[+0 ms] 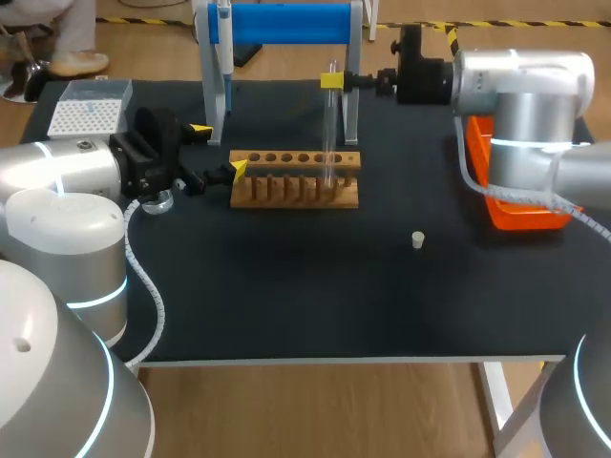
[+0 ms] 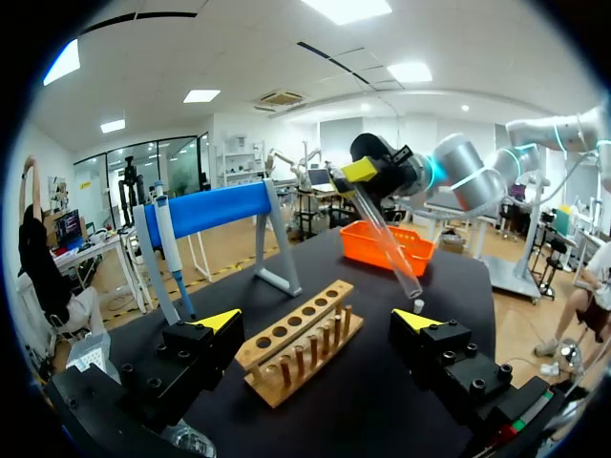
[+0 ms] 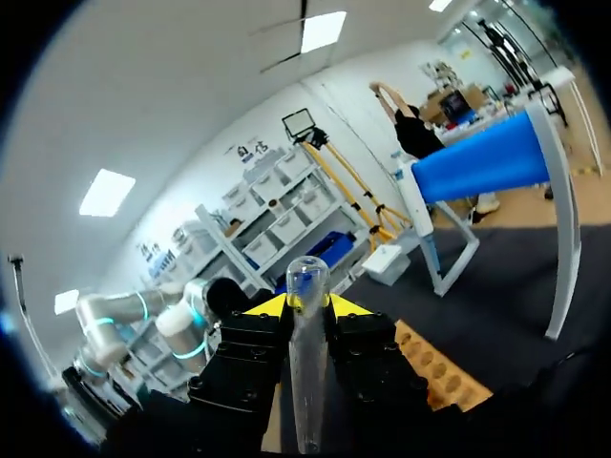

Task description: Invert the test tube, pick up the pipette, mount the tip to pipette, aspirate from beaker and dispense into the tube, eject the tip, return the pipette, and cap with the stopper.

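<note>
Desk (image 1: 315, 305): we see a black top; everything sits on its middle and far part.
Stopper (image 1: 417, 239): small and white, alone on the desk, nearest the front edge and well apart from the rack.
Beaker (image 1: 158, 202): we see only a clear rim, mostly hidden under our left arm.
Left end effector (image 1: 219, 149): fingers wide apart with nothing between them, just beside the rack's left end and pointing along it.
Rack (image 1: 294, 178): wooden, with a row of holes on top and a row of pegs along the front.
Orange tray (image 1: 520, 212): on the desk's right side, partly behind our right arm.
Test tube (image 1: 329, 138): clear, held up over the rack's right end. It looks upright from the head view and tilted from the left wrist view. The rounded end pokes just past the fingers, the long part hangs toward the rack, and we cannot tell if it touches.
Right end effector (image 1: 331, 81): closed on the test tube near its upper end, one finger on each side.
Tip box (image 1: 88, 113): at the far left corner of the desk.
Stand (image 1: 286, 24): blue bar on grey legs, behind the rack.
Pipette (image 2: 174, 258): hanging on the stand's left end, clear of both end effectors.
</note>
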